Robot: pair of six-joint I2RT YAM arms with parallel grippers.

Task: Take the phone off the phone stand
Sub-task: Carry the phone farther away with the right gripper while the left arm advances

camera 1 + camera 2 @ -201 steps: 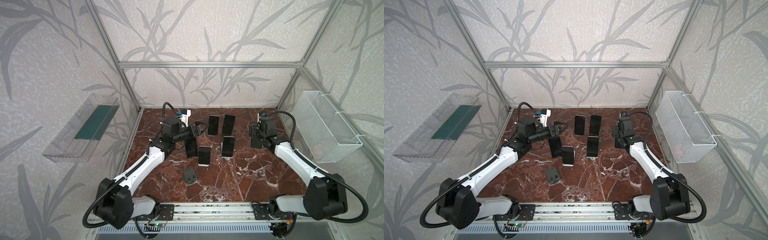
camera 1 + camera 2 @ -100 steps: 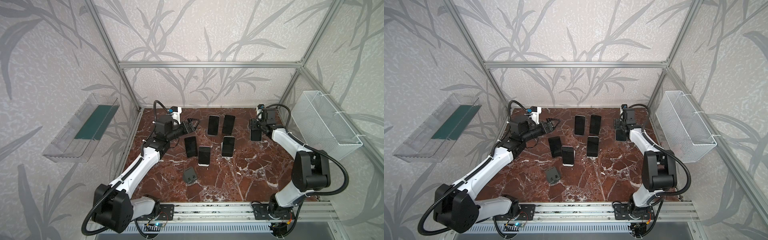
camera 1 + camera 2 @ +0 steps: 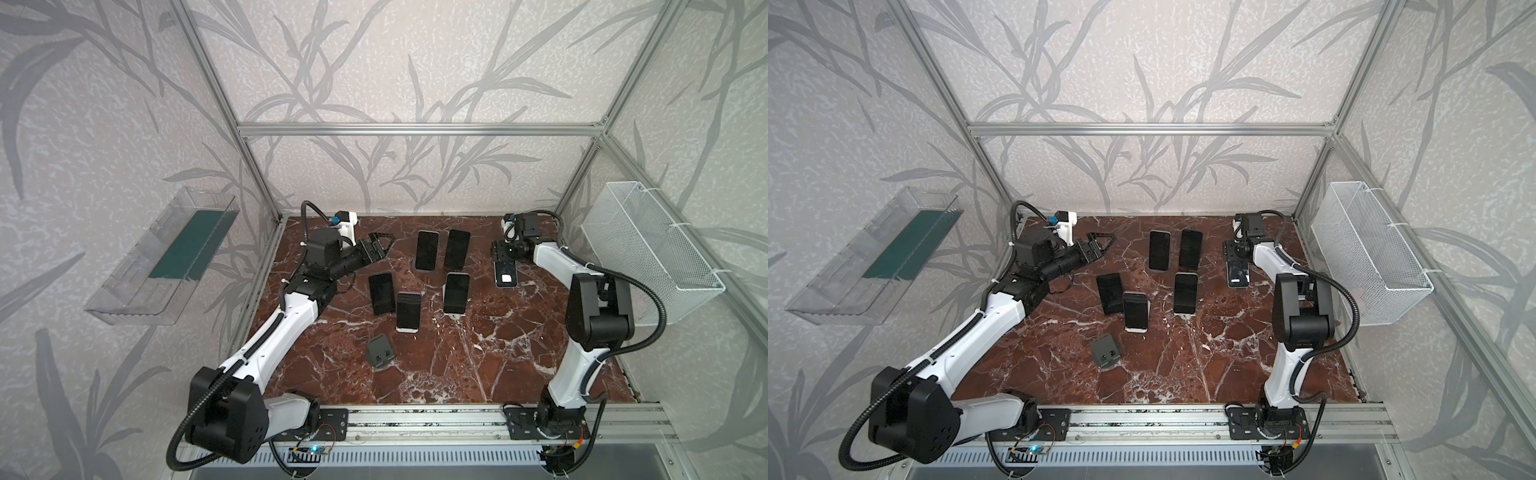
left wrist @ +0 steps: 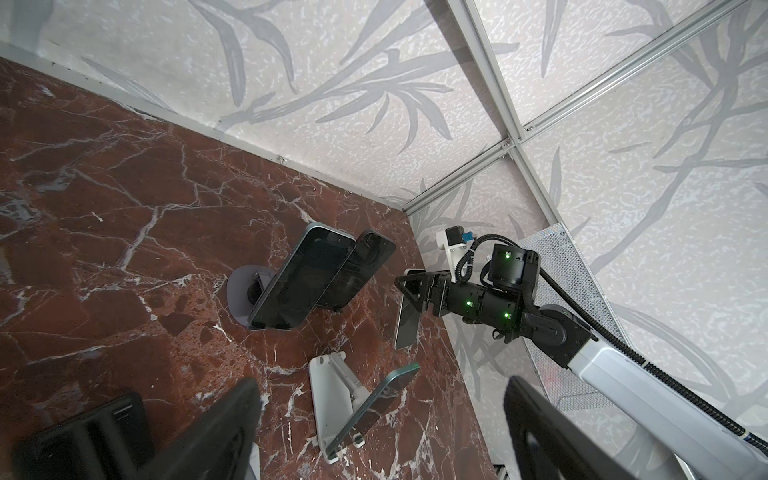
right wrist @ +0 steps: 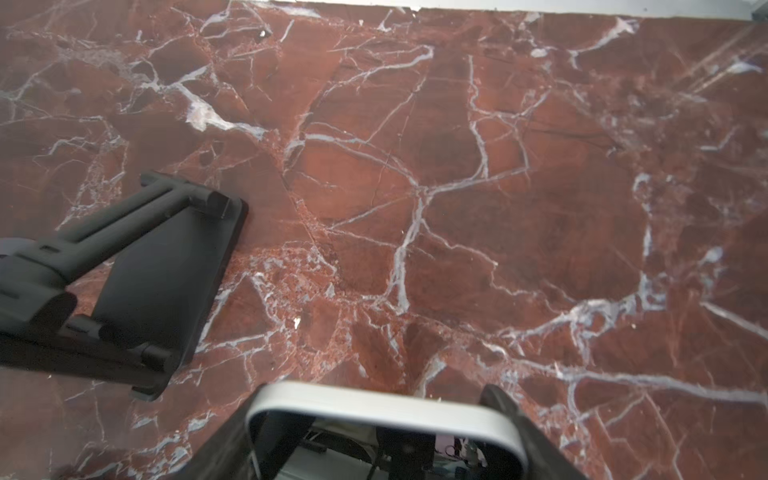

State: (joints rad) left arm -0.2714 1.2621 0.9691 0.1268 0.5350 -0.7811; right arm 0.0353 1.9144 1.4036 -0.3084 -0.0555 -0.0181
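Observation:
My right gripper (image 3: 505, 251) is shut on a silver-edged phone (image 3: 505, 274) at the back right of the marble table, and the phone is held by its top. In the right wrist view the phone's silver edge (image 5: 382, 405) sits between the fingers, above bare marble. Beside it stands a black phone stand (image 5: 145, 266) with another phone on it. The left wrist view shows this phone (image 4: 406, 328) hanging clear of the table. My left gripper (image 3: 382, 243) is open and empty in the air at the back left.
Several other phones (image 3: 427, 249) lean on stands in the middle of the table (image 3: 519, 353). A small empty dark grey stand (image 3: 380, 352) sits nearer the front. On the right wall hangs a white wire basket (image 3: 648, 249), and on the left wall a clear tray (image 3: 166, 257).
My right arm has folded upright and drawn the phone slightly toward the back. My left gripper has pulled back toward the rear left corner, away from the phones.

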